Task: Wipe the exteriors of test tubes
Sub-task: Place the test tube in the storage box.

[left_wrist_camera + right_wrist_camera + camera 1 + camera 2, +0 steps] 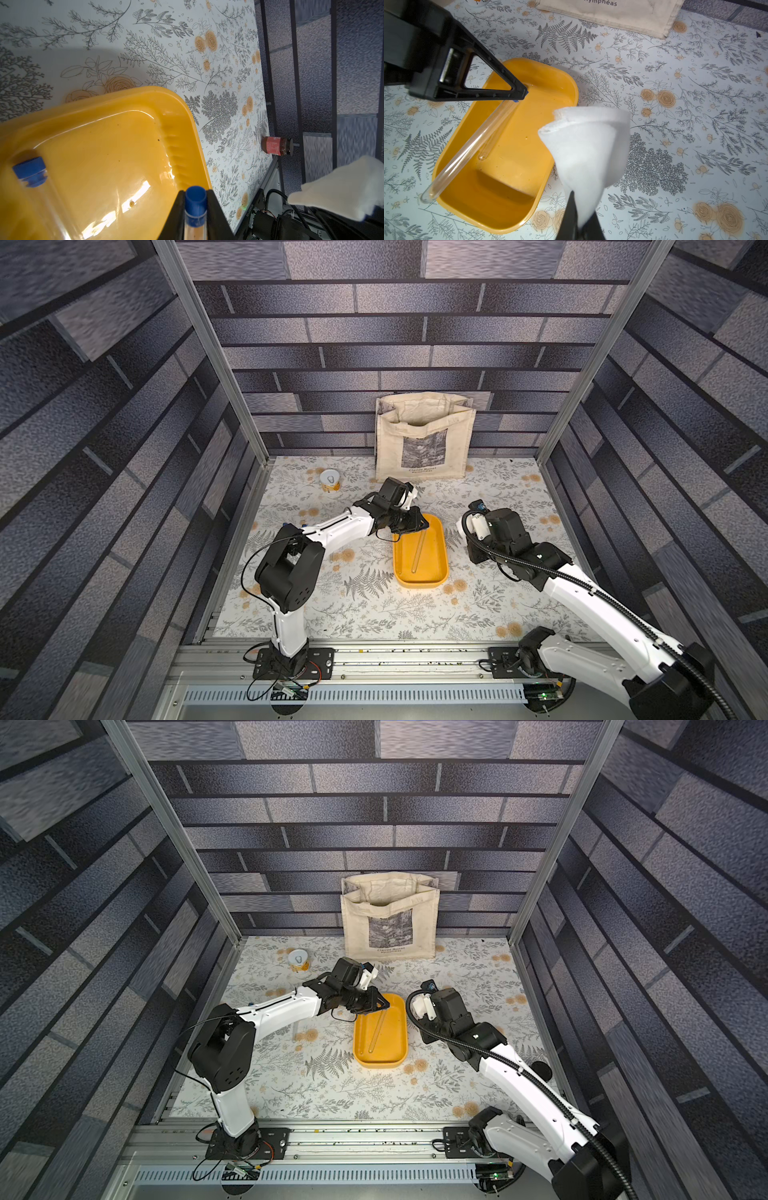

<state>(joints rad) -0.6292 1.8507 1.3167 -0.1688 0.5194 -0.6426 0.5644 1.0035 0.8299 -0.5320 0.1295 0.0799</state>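
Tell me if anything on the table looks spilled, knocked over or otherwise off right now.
Nothing looks spilled or toppled. The only blemish is a few dark specks on the floor of the yellow tray, where one test tube lies.

**Bright table, soft edges and glare up close**

In both top views you get a bright, evenly lit table [374,614] with only faint, soft shadows. The walls [83,448] are dimmer; their pattern smears and the frame posts [218,364] splay outward toward the picture edges. In your left wrist view, white glare streaks the floor of the yellow tray [93,145]. The test tube [195,199] nearest the lens is soft, and the white cloth [342,187] is blurred. In your right wrist view, the cloth nearly washes out, and a dark shadow lies across one end of the tray's floor.
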